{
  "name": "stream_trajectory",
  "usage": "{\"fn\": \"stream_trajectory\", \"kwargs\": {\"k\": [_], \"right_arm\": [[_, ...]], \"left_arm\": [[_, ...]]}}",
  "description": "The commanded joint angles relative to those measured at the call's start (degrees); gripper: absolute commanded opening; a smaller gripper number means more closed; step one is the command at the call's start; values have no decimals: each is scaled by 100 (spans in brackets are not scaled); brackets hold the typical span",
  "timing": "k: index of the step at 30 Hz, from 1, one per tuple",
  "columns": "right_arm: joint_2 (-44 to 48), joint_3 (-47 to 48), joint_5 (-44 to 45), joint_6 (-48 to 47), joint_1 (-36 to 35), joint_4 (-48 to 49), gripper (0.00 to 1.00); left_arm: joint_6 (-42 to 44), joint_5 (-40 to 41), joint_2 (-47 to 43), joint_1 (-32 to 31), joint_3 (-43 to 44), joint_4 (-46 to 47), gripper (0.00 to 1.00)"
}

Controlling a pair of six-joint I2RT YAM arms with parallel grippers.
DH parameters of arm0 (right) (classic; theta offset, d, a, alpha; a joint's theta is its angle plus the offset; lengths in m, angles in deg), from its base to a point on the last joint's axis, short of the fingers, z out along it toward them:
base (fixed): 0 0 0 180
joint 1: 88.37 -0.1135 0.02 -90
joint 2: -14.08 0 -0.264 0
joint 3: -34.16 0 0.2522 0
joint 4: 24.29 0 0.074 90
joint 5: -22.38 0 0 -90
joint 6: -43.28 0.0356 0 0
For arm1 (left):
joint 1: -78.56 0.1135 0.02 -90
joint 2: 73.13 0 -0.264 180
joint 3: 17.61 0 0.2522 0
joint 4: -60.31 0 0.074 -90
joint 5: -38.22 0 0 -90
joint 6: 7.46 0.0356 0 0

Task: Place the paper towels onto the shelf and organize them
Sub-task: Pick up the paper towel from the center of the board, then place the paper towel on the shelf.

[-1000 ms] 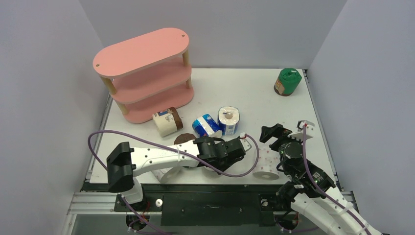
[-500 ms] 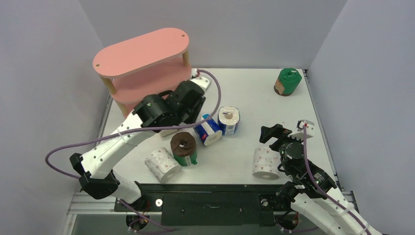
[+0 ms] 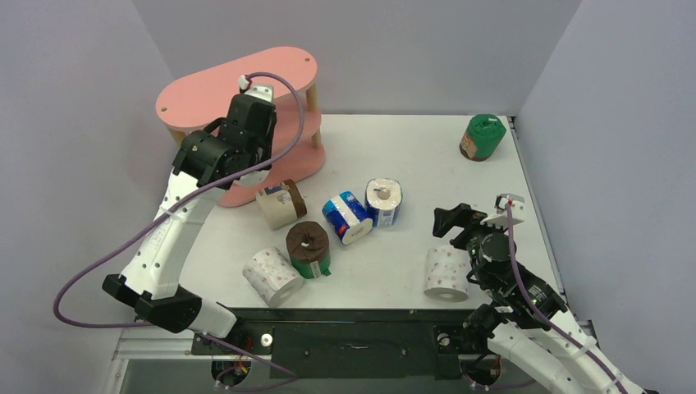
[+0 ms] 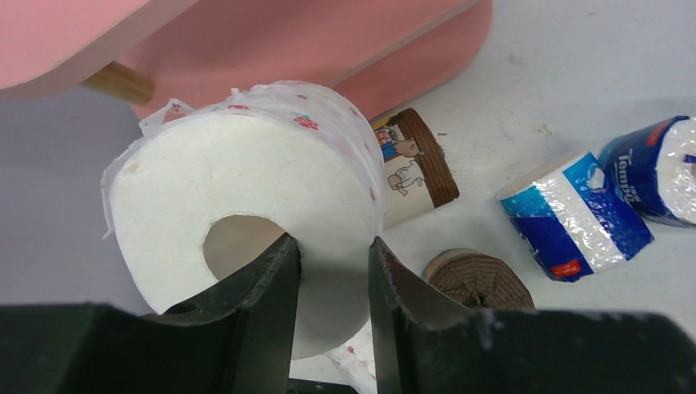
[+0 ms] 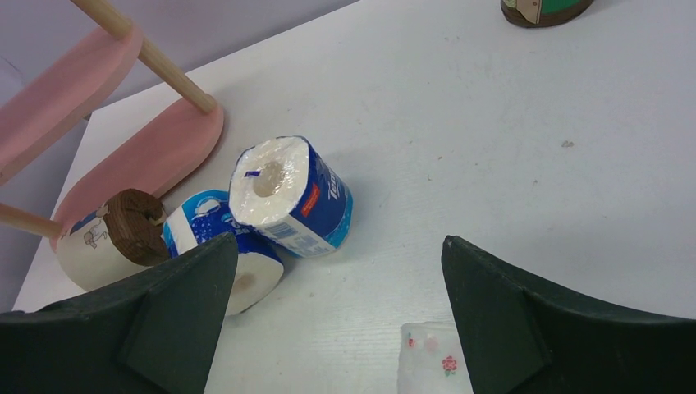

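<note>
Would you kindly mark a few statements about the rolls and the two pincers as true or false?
1. The left pincer grips a pink-dotted roll. True.
2. The right pincer is shut on a roll. False: it is open, holding nothing.
3. The green roll stands at the far right corner of the table. True.
4. The blue-and-white rolls sit on the shelf. False: the blue-and-white rolls are on the table, before the shelf.

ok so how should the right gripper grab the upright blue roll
Come straight down with the right gripper and pinch the curved wall of the upright blue roll; its cored end faces up, and the lying blue roll crowds one side.
</note>
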Motion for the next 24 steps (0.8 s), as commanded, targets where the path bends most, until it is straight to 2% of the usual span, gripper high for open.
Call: {"fn": "stream_trajectory", "kwargs": {"k": [1,7,14,24], "right_arm": [[-217,364,-227,-225,35,125,90],[-246,388,-339,-222,40,146,90],[-217,314,-375,-178,39,205,90],[-336,175,-608,-50,33,400,90]], "left_arm": [[-38,49,-75,346,-22,452,17],[-60,-144,137,800,19,594,17],[-124,-226,326,1053,-11,745,17],[-412,-93,260,1470,-484,1348,17]]}}
